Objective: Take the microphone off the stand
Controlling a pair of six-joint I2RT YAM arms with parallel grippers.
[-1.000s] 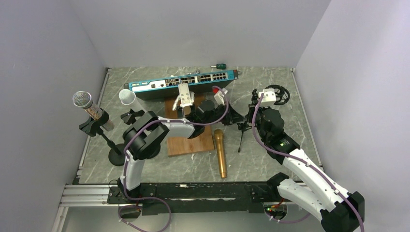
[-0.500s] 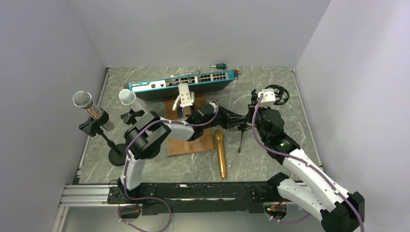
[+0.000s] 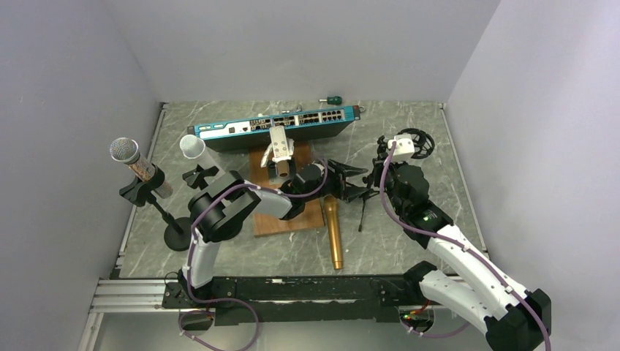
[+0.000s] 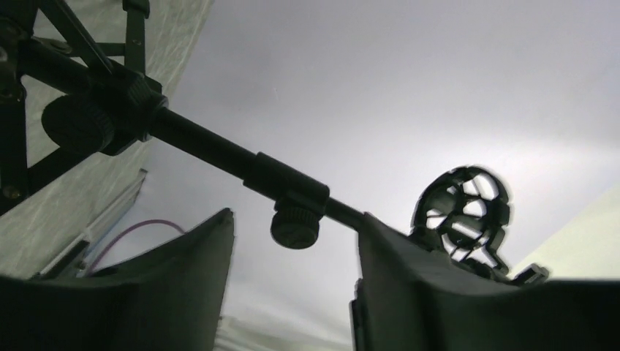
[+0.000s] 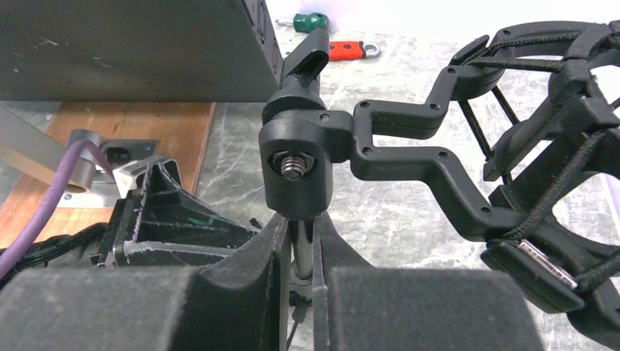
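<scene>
Microphone count is three, taken left to right. By the surface's left edge a silver-headed microphone is held in the clip of a round-base stand. Just right of it a white-headed microphone is seated in a second clip. Neither is being touched. Toward the middle, a wooden board is laid in front of a network switch at the far edge. The gold microphone is lying flat on the surface just beside the board's right edge, tail toward the near edge, free of any stand and of both arms.

Left gripper is positioned at the tripod stand. Its fingers are apart, one on either side of the pole near the clamp knob, and no contact is seen in the wrist view. The shock mount at the stand's top is empty. Right gripper is clamped on the stand's thin rod just under the swivel joint, so the stand is judged to be steadied by that arm.

Step judged: removal from the tripod stand looks done, and letting go of the stand is what is in hand. For the next move, the left fingers need to be backed straight off the pole without the knob being snagged. The right grip should be released only once the legs are seated on the surface; whether they are cannot be told. Otherwise the stand could be tipped onto the gold microphone. Whether the left-edge microphones are also meant cannot be told.
</scene>
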